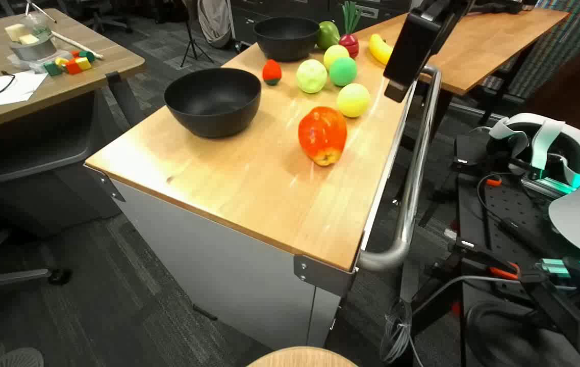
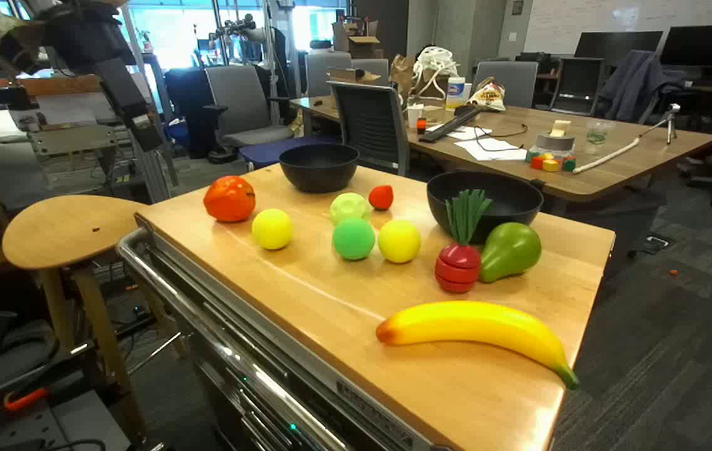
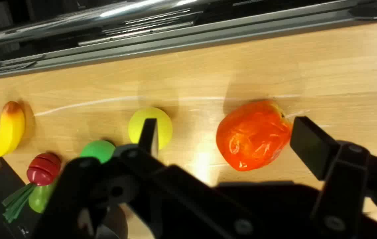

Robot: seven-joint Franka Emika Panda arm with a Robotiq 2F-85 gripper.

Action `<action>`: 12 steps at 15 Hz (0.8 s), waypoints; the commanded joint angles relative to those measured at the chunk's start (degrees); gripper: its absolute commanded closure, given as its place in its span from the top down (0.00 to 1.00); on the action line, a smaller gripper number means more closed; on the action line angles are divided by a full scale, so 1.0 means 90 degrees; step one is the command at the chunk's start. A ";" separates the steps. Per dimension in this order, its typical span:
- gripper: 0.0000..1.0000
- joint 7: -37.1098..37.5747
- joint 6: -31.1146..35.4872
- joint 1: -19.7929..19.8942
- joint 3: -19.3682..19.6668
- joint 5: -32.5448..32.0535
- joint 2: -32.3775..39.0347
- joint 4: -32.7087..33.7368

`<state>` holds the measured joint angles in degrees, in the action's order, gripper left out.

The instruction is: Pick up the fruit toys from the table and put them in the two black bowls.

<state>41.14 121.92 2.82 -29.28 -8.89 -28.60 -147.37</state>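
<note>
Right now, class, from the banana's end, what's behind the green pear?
In an exterior view, a black bowl stands behind the green pear, which covers part of the bowl's lower wall.

Tally: lower than the gripper lie 2 bowls, 2 yellow balls, 1 green ball, 1 pale-green fruit, 1 banana, 1 pear, 1 radish, 1 strawberry, 1 big red fruit. Wrist view: 1 red fruit shows between the fingers.

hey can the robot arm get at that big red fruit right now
Probably yes: the gripper is open, the big red fruit shows between its fingers in the wrist view, and nothing lies on top.
</note>
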 commanded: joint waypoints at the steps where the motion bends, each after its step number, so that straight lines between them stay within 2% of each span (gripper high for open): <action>1: 1.00 0.0157 -0.0037 -0.0332 0.0316 -0.0201 0.0087 0.0027; 9: 1.00 0.0157 -0.0038 -0.0331 0.0313 -0.0201 0.0066 0.0062; 12: 1.00 0.0873 0.1363 -0.0241 0.0186 -0.0610 0.0138 -0.0315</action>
<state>42.59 124.17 1.31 -28.11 -9.89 -28.18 -147.70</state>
